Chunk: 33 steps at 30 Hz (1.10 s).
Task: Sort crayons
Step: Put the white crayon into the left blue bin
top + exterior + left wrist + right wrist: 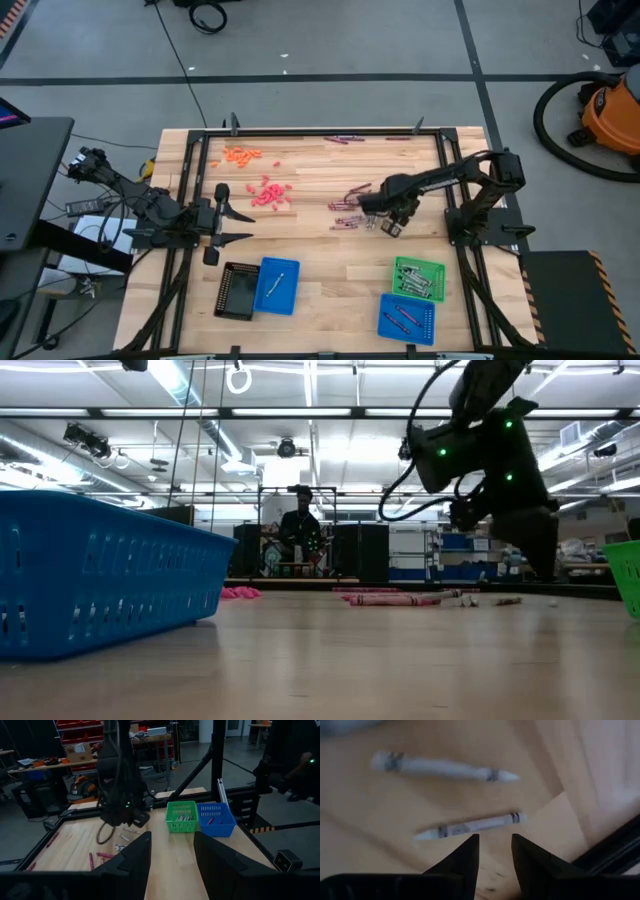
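While the left gripper (243, 213) waits open by the red-pink crayons (270, 192), the right gripper (495, 851) hovers, fingers apart, over a silver-grey crayon (470, 826).

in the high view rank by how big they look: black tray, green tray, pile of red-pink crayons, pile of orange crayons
1. black tray
2. green tray, only a little smaller than the black one, so that order is unsure
3. pile of red-pink crayons
4. pile of orange crayons, close to the red-pink pile in spread
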{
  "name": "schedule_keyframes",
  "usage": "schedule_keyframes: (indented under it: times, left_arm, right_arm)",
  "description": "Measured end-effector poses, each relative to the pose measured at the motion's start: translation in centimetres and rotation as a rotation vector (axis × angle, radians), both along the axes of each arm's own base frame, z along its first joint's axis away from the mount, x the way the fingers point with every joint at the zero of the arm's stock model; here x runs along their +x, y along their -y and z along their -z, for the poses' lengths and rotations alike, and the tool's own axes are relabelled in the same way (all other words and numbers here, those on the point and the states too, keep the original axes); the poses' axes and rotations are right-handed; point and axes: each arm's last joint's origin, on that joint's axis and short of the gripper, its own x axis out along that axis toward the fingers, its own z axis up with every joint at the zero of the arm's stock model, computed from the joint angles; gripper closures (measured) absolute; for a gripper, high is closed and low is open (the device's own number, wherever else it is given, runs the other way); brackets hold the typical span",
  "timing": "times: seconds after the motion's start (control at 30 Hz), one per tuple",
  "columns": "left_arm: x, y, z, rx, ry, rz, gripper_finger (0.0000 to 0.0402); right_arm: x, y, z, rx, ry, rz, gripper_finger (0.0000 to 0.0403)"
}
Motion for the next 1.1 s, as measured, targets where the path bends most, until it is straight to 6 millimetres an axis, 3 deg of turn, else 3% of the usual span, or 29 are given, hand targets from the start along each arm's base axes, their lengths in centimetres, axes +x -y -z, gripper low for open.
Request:
schedule_keyframes:
  times: [0.23, 0.47, 0.73, 0.83, 1.1]
  left_arm:
    - [0.0, 0.0, 0.0, -0.016, -0.001, -0.001, 0.0241]
    - [0.0, 0.0, 0.1, -0.012, -0.008, -0.001, 0.0241]
    - [0.0, 0.0, 0.2, -0.014, -0.018, -0.002, 0.0241]
    - [0.0, 0.0, 0.2, -0.017, -0.025, -0.003, 0.0241]
    - [0.0, 0.0, 0.3, -0.007, -0.029, -0.003, 0.0241]
  right_arm:
    - [-0.6, 1.5, 1.3, -0.027, 0.067, 0.281, 0.0280]
    - [-0.4, 2.0, 1.6, -0.073, 0.129, 0.323, 0.0279]
    - [-0.9, 3.1, 0.1, -0.117, 0.195, 0.368, 0.0247]
    - [-1.1, 3.0, -0.6, -0.072, 0.217, 0.254, 0.0235]
    - [-0.6, -0.5, -0.8, 0.043, 0.157, -0.477, 0.0250]
